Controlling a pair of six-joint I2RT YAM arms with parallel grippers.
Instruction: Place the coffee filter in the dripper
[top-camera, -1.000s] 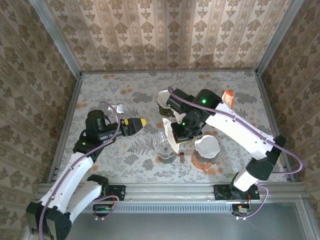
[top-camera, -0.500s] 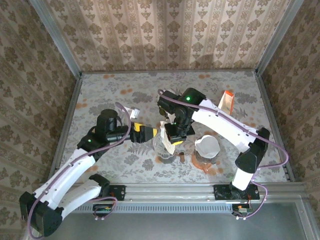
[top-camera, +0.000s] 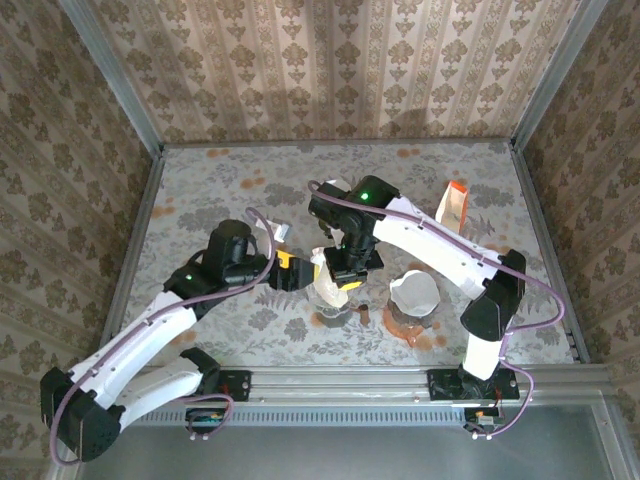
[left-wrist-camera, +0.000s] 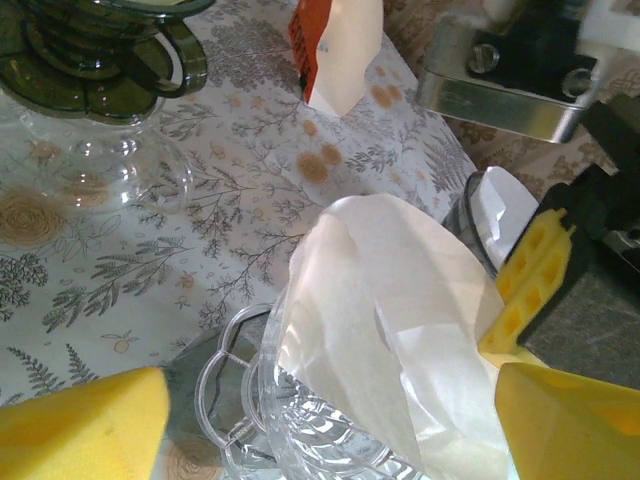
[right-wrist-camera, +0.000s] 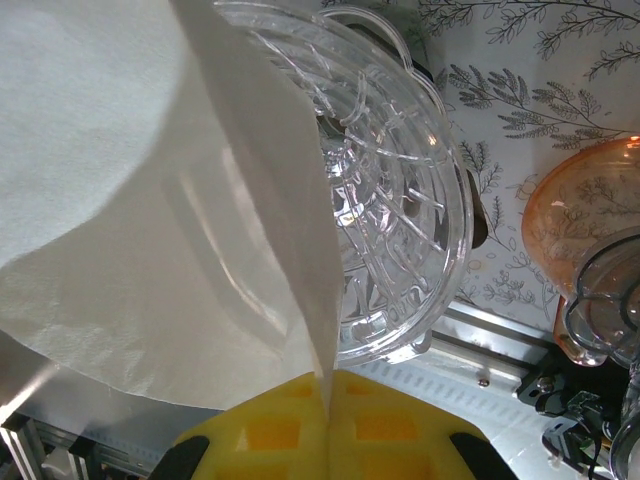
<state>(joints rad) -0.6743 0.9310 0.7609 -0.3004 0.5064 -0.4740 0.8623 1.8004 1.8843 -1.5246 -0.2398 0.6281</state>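
Pinches the filter (right-wrist-camera: 150, 230) by its folded edge in the closed right end effector (right-wrist-camera: 325, 440), tilted, lower part already inside the dripper (right-wrist-camera: 395, 230), probably for sliding down. Brackets the dripper with the wide-open, empty left end effector (left-wrist-camera: 325, 425), likely for steadying.

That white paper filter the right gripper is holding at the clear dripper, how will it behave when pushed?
Probably floppy: the paper filter creases and bows from where the right gripper pinches its edge. Likely very light, since that one pinch carries it. It may buckle rather than slide against the ribbed dripper.
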